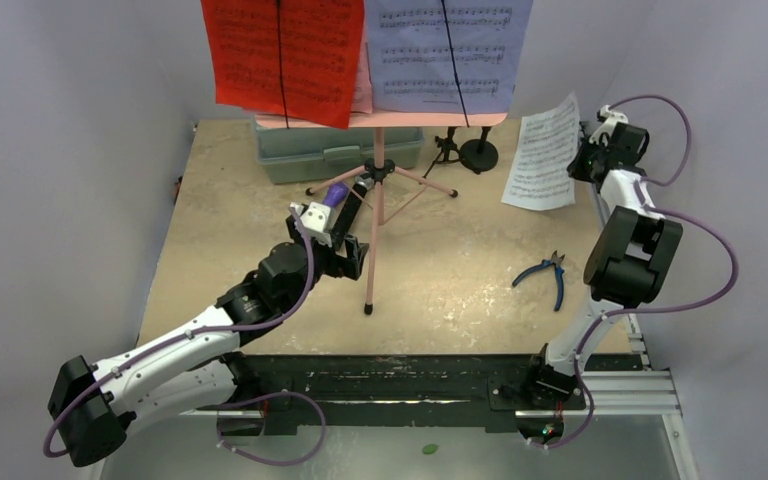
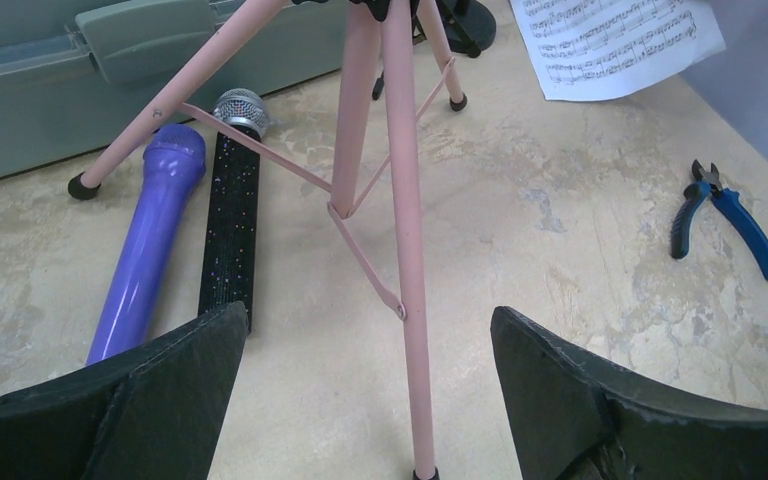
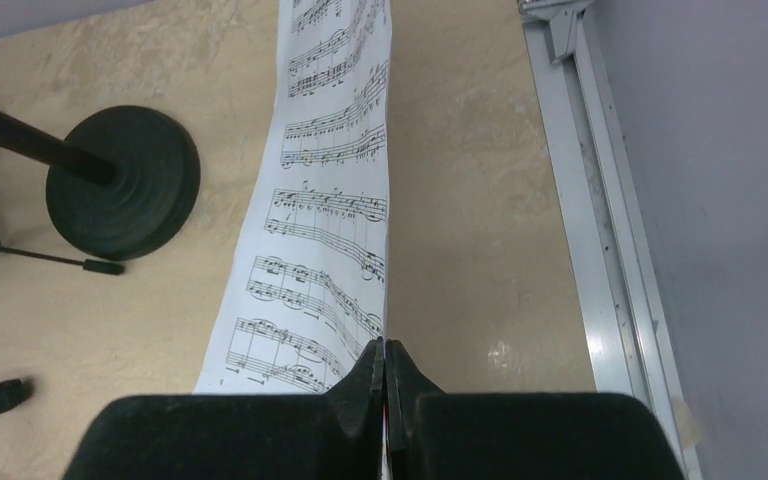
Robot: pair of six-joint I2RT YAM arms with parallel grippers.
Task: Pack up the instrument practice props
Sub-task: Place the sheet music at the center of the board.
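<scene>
Pink tripod [image 1: 378,205] stands mid-bench [image 1: 460,250], and its tray [image 1: 380,119] up top carries a red page [image 1: 280,60] and a pale lavender page [image 1: 445,50]. Your left gripper [image 1: 348,256] is raised in front of the tripod's near leg, jaws wide apart and holding nothing. Your right gripper [image 1: 588,150], at the far right, has its jaws pressed together on the edge of a loose white page [image 1: 542,155], which is held up rather than lying flat. A grey-green case [image 1: 335,150] sits behind the tripod. Two black mic mounts [image 1: 478,155] stand between that case and the loose page, and blue-handled pliers [image 1: 545,275] lie well apart on the right. From overhead you see only a bit of the purple microphone [image 1: 335,195] past the left wrist. The left wrist view shows its full length on the bench, with the black silver-headed microphone [image 2: 232,220] just beside it. Both lie under the spread legs, so the leg and brace cross in front of them. The right wrist view shows you the pinch on the paper's edge and one mount's round base [image 3: 125,185] near the page's left side. Only the overhead view shows the tray and its two pages.
</scene>
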